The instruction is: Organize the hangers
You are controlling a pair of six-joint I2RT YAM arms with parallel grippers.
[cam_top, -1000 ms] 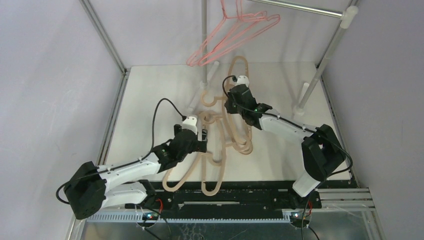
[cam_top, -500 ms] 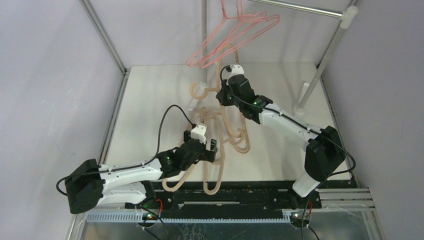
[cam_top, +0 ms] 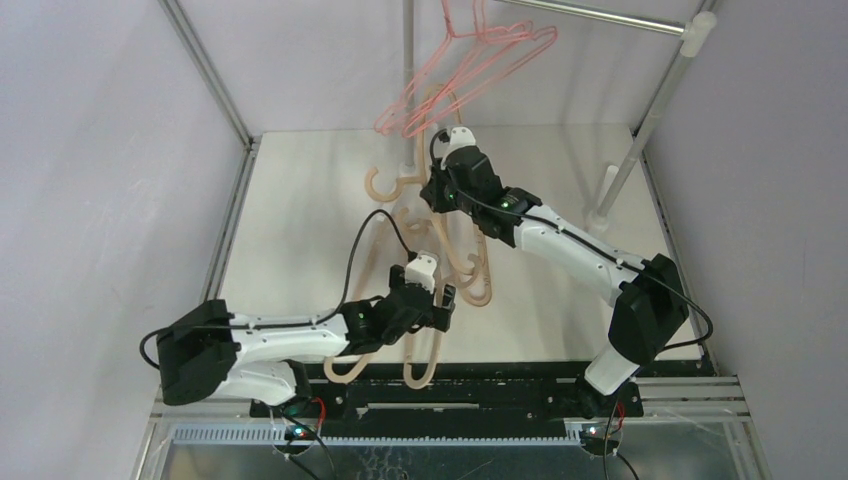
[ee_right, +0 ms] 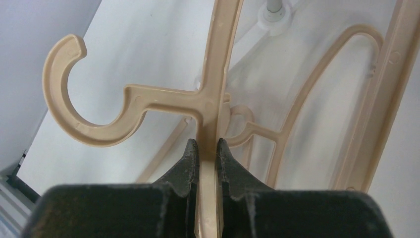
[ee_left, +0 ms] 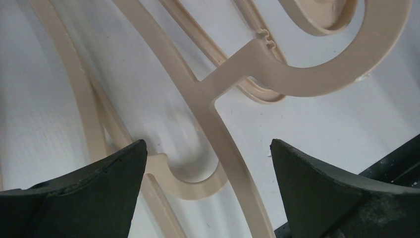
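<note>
Firmly, right pincer [ee_right: 207, 145] clamps beige hanger [ee_right: 158, 96] just beside its hook [ee_right: 52, 87].

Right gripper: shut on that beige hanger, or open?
Shut on it. The wrist view shows the right gripper pinching the beige hanger by its frame.

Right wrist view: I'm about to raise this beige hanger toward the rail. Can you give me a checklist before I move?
1. Grip: right gripper is shut on the held beige hanger, just below its hook: ok.
2. Hook is free of other things: ok.
3. Held hanger is free of the beige hangers on the table: cannot tell, because they overlap behind it.
4. Left gripper is open and holding nothing: ok.
5. Way up to the rail: pink wire hangers hang close above, so clearance cannot tell.
</note>
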